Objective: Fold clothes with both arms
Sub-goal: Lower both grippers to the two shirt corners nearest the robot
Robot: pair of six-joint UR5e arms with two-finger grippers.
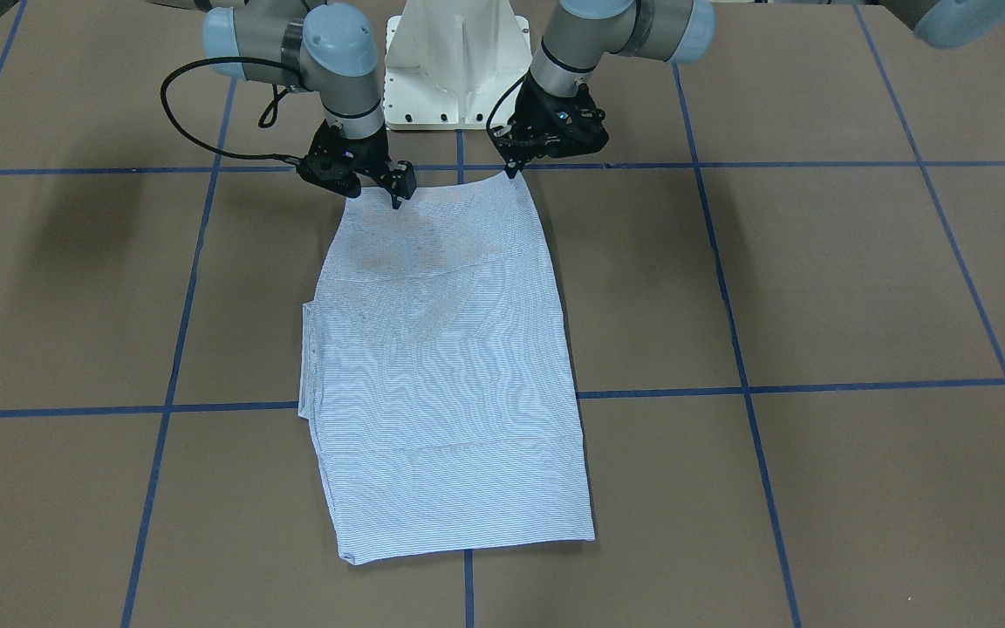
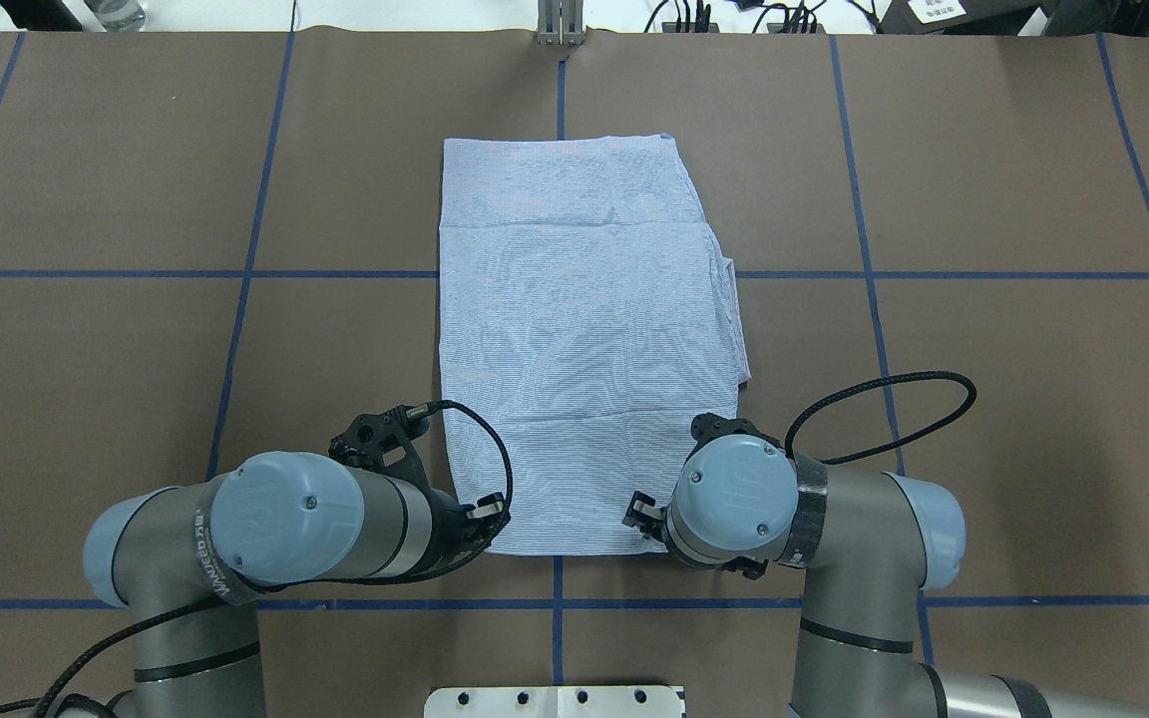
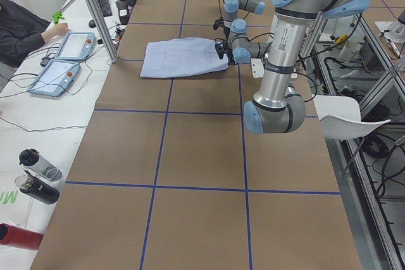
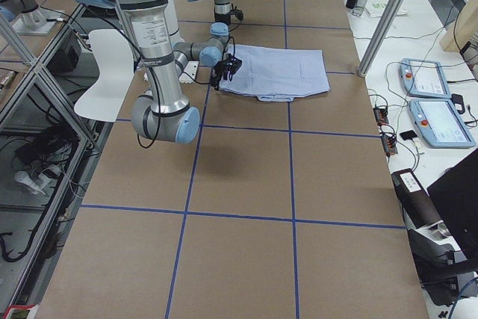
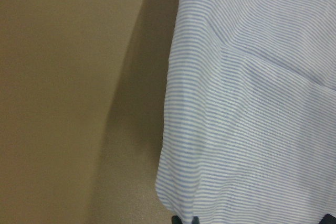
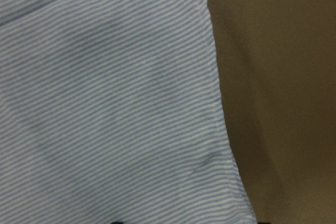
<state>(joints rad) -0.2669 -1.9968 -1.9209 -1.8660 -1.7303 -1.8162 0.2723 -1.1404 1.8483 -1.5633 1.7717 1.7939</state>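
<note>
Shirt (image 2: 584,339) folded to a long rectangle, lying flat at mid surface (image 2: 983,399), long axis running from the robot outward. In the overhead view the far edge sits near top centre and is straight. The near edge lies at lower centre, just above a blue tape line (image 2: 1083,600). Long edge on the frame's left is clean and straight. Long edge on the frame's right is uneven, with under-layers sticking out in small steps around mid height. Creases cross the cloth near both ends.

Open room: bare brown paper, wide on both sides of the shirt and beyond its far edge. White pedestal base (image 1: 457,70) stands near the near edge, between the two arms.

Left claw (image 2: 488,511) is low at the cloth's near corner, lower left of the cloth in the overhead view, fingers closed on it. In its wrist view the dark fingertips (image 5: 185,220) sit close together at the frame's bottom, with the striped corner between and above them. Right claw (image 2: 639,514) is at the opposite near corner, spread, one tip over the cloth, the other just outside its edge. Only the left pinches the cloth. Cannot tell whether any right tip touches the fabric.
</note>
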